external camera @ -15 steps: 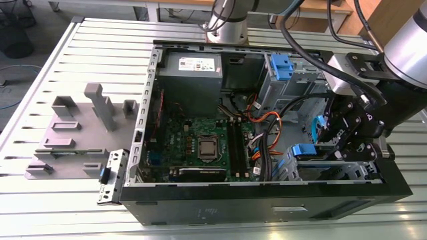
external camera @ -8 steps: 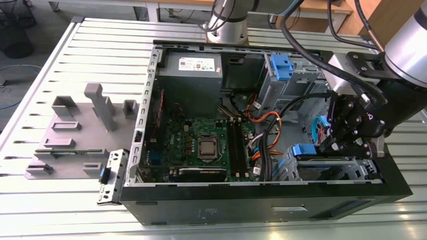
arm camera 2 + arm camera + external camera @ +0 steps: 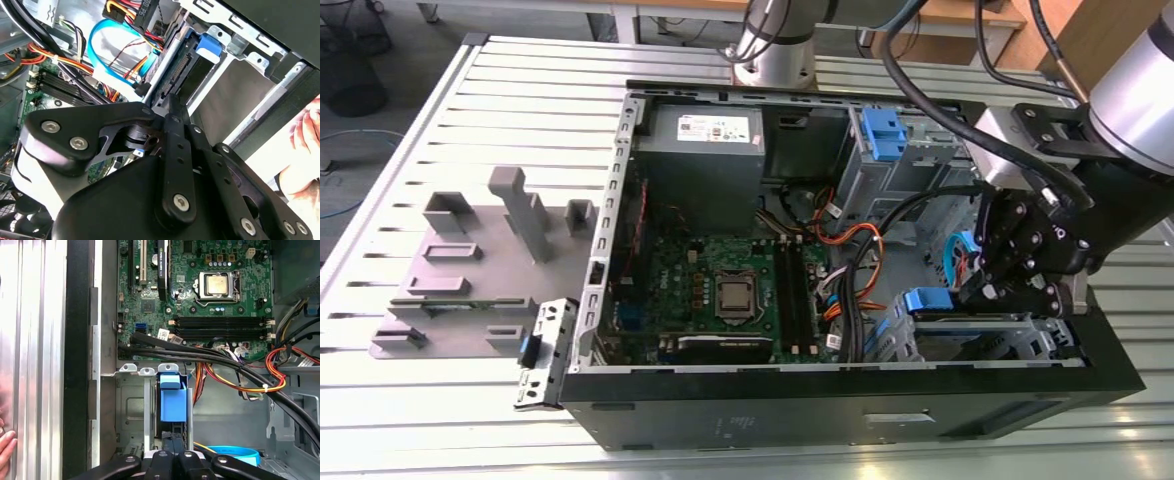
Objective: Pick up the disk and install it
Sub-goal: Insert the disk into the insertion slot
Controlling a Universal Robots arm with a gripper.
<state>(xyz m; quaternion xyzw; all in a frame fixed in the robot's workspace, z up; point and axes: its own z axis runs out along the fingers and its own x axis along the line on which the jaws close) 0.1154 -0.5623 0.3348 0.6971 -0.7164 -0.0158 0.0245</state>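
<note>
First wrist view: the flat silver metal disk [image 3: 173,400], edged by its smooth blue plastic rail frame, sits slotted in the grey sheet-metal drive cage [image 3: 131,410] of the open black computer case [image 3: 80,365]. The black jointed gripper [image 3: 175,449] is right at the disk's near end. It does not clamp the disk.

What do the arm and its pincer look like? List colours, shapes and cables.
The arm is a thick silver-grey tube with a dark wrist section. Black cables loop beside it. The pincer is black: flat linkage bars pinned with silver screws on a rounded black body.
</note>
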